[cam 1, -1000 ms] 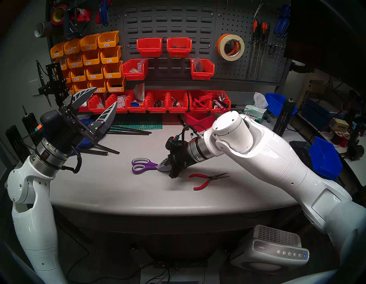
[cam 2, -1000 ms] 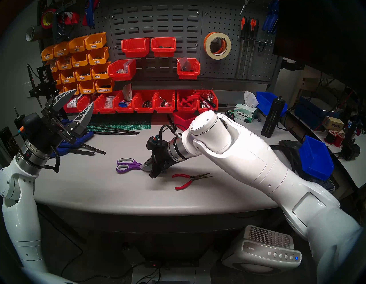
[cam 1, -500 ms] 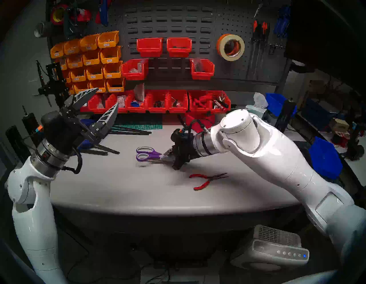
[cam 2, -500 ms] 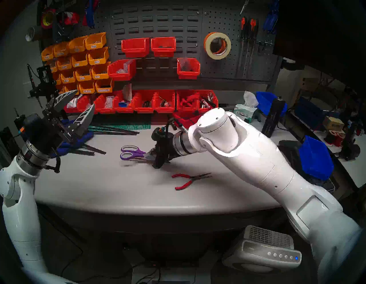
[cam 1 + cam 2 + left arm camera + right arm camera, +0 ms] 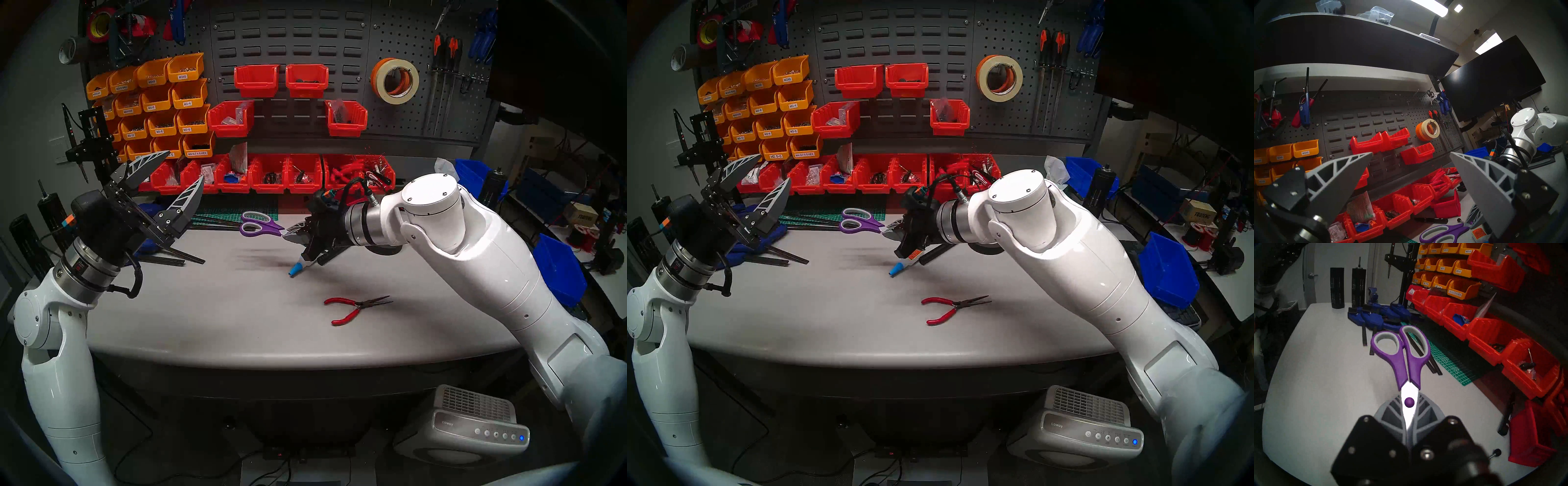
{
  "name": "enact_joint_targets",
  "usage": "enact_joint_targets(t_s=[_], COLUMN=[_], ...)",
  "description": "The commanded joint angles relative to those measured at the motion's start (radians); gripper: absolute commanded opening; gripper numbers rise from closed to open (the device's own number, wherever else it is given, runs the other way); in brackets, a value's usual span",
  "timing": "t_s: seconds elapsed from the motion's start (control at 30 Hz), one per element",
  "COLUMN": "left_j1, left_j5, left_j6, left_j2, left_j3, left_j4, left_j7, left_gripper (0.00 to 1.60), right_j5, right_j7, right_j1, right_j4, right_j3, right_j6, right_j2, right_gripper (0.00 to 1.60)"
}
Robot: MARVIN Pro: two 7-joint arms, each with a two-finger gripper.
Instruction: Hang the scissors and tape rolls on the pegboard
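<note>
The scissors (image 5: 259, 224) have purple handles and silver blades. My right gripper (image 5: 291, 234) is shut on the blades and holds them level above the table, handles pointing left. The right wrist view shows the scissors (image 5: 1405, 358) straight ahead, blades clamped between the fingers (image 5: 1390, 414). A cream tape roll (image 5: 397, 98) and an orange tape roll (image 5: 375, 76) behind it hang together on a hook of the pegboard (image 5: 400, 34). At the left my left gripper (image 5: 183, 165) is raised, open and empty, facing the wall.
Red needle-nose pliers (image 5: 356, 309) lie on the grey table (image 5: 203, 322). A blue-capped tube (image 5: 298, 269) lies under my right wrist. Red bins (image 5: 271, 173) line the back edge, with a green cutting mat (image 5: 237, 210), black rods and blue clamps (image 5: 1376, 317) at back left.
My right gripper has lifted the scissors off the table and carried them up and toward the back. The blue-capped tube has come into view beneath it. The left arm has barely moved.
</note>
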Motion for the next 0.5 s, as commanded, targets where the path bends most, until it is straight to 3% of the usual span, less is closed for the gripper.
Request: enact_joint_targets(t_s=[0.0, 0.23, 0.47], left_j1=[-0.015, -0.015, -0.014], left_j5=[-0.010, -0.012, -0.014], left_j6=[-0.003, -0.005, -0.005], left_j2=[-0.002, -0.005, -0.007], left_j3=[0.002, 0.002, 0.001], left_j4=[-0.024, -0.025, -0.028], left_j7=[0.003, 0.002, 0.001], left_gripper=[1.60, 1.60, 1.60], right_j5=[0.047, 0.090, 0.086], right_j7=[-0.049, -0.117, -0.182], right_j1=[-0.024, -0.098, -0.155], right_j4=[-0.078, -0.135, -0.173], right_j3=[0.137, 0.265, 0.349], right_j6=[-0.047, -0.091, -0.143], right_j2=[0.030, 0.049, 0.064], right_gripper=[0.00, 0.00, 0.00])
